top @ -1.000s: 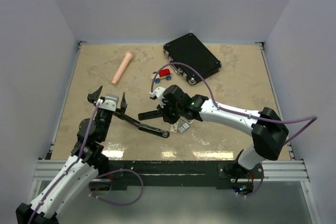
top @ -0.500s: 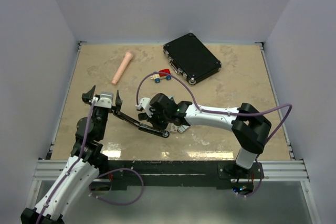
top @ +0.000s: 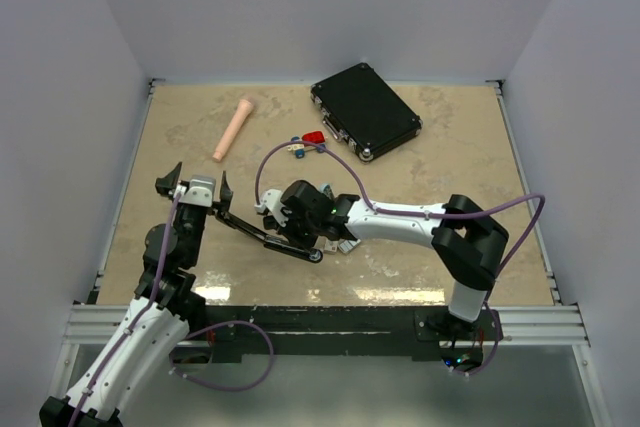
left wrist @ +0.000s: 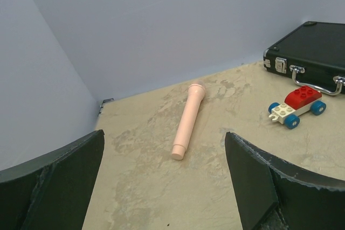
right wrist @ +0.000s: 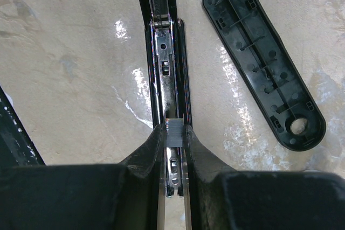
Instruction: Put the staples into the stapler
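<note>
The black stapler (top: 268,235) lies opened flat on the table, near the left arm. In the right wrist view its metal magazine channel (right wrist: 165,52) runs straight away from me, and its black plastic part (right wrist: 264,63) lies to the right. My right gripper (top: 285,222) is directly over the channel and is shut on the staples (right wrist: 173,131), a small silvery-grey strip held between the fingertips above the channel. My left gripper (top: 197,179) is open and empty, just behind the stapler's left end. The left wrist view shows the pink cylinder on the table between its fingers (left wrist: 259,181).
A pink cylinder (top: 233,129) lies at the back left. A black case (top: 365,110) sits at the back centre. A small toy car (top: 310,141) is in front of the case. Small white and grey bits (top: 345,244) lie right of the stapler.
My right gripper has moved left and closer, with the strip in it, until it is over the stapler's channel. My left gripper shifted slightly left, then stayed still.
</note>
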Robot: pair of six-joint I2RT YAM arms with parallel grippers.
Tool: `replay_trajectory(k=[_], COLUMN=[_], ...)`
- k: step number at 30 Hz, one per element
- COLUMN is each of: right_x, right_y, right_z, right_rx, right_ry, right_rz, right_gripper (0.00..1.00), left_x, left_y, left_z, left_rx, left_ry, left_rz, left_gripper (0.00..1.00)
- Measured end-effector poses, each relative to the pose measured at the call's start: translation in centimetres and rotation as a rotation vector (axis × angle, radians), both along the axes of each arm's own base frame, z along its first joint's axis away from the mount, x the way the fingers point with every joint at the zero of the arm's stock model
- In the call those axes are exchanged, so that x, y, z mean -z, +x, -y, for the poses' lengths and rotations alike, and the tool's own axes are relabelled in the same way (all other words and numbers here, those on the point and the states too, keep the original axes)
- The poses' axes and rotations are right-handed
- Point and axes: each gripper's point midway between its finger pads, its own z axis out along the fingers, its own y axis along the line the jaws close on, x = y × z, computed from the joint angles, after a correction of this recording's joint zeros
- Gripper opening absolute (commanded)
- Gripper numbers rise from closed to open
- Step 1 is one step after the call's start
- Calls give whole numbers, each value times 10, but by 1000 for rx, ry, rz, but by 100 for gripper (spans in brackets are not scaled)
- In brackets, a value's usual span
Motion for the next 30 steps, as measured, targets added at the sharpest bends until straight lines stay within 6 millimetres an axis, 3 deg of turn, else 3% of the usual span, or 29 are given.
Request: replay_trajectory(k=[30], right_x=[6], right_y=[-2], right_z=[1], right_rx=[-21], right_ry=[-16], right_rz=[-3], right_gripper=[4], left_x=[0], left_y=[0], left_z=[1], left_rx=[8], left_ry=[1], left_rz=[2], left_gripper=[98])
